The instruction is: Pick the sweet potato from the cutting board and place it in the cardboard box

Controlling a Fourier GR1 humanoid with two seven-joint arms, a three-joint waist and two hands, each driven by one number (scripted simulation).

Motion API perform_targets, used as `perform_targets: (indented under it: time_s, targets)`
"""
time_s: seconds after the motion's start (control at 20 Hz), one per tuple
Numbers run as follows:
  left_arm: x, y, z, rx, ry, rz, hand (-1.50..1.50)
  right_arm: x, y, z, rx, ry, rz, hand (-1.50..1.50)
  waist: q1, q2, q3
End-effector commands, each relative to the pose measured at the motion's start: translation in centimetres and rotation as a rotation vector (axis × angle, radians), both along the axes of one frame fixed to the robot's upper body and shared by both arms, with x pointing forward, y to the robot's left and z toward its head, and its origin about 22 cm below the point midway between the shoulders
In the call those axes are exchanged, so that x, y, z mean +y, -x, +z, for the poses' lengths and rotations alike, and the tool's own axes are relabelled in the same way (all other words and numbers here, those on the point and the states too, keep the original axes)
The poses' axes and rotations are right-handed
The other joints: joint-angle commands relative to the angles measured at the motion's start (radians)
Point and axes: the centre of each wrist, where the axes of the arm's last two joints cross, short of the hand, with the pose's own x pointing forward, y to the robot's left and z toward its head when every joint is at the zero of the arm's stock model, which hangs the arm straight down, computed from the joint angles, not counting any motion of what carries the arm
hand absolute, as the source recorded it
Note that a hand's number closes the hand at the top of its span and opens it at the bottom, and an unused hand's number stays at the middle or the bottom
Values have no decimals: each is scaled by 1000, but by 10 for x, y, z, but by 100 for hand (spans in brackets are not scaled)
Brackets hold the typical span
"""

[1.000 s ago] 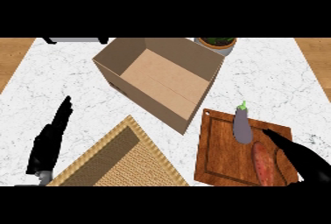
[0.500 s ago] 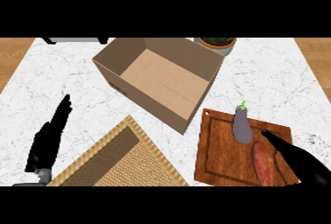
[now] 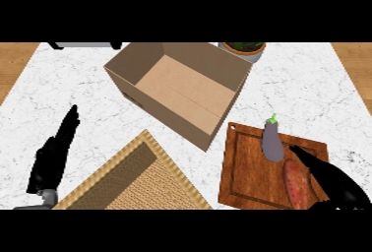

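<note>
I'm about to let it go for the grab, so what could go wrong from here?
The eggplant lies right beside the sweet potato on the cutting board, so the right hand might knock it or grasp it instead. The cardboard box sits tilted, so the carried potato could clip its near wall.

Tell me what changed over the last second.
Very little: the right hand has edged slightly leftward beside the sweet potato, fingers straight, holding nothing. The eggplant, cutting board, cardboard box, basket and left hand stayed put.
</note>
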Motion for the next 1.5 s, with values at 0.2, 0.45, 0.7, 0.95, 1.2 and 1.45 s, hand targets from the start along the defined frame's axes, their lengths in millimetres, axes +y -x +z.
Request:
perform_targets:
  time_s: [0.2,0.45,0.7,0.95,1.2,1.45]
  targets:
    - [9,0,-7,4,-4,0,0,4,-20,-16,54,36,17,-150,2,0,0]
    - [-2,9,-6,6,-2,12,0,3,-3,-33,20,-37,25,150,1,0,0]
    - [6,5,-13,-7,-1,-16,0,-3,-9,-30,-158,130,29,150,3,1,0]
    - [0,7,4,8,-12,7,0,7,-2,-13,-235,143,33,150,0,-1,0]
    - [-8,-7,-13,-3,-13,-26,0,-4,-82,15,-372,218,144,150,26,9,1]
    - [-20,-9,-2,-13,3,-86,0,-29,-141,49,-484,289,259,150,66,18,3]
